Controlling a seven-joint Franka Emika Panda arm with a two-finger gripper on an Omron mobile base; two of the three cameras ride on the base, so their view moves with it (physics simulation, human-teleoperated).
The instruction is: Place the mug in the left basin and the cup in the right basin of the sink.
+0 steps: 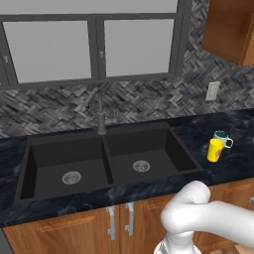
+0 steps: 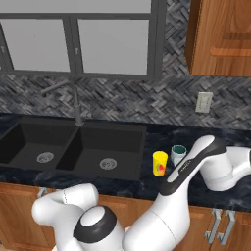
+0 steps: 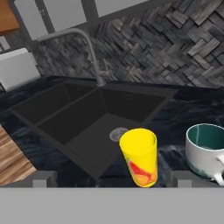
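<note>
The small bright yellow tapered cup [image 1: 215, 150] with a red mark on its side stands upright on the dark marbled stone table [image 1: 228, 166], to the right of the wide matte black double-basin sink [image 1: 106, 158] and near the table's front edge. Just behind it, on its far right side, stands the small white-grey mug [image 1: 222, 137] with a teal inside and rim, also upright, its handle pointing right in the left base view. From that view the two overlap, so whether they touch cannot be told; the right base view shows the cup [image 2: 160, 163] and the mug [image 2: 178, 154] side by side with a narrow gap.

The left basin [image 1: 69, 163] and the right basin [image 1: 144, 154] each show only a round steel drain on a black floor. The dark grey faucet [image 1: 100, 111] rises from the sink's back edge at the centre divider.

The hand [image 3: 112, 179] sits low to the right of the cup, its two dark fingertips [image 3: 43, 178] standing wide apart and clamped on nothing. In the hand view the cup [image 3: 139, 156] lies between them and the mug [image 3: 206, 149] is off to the right, above the right fingertip.
</note>
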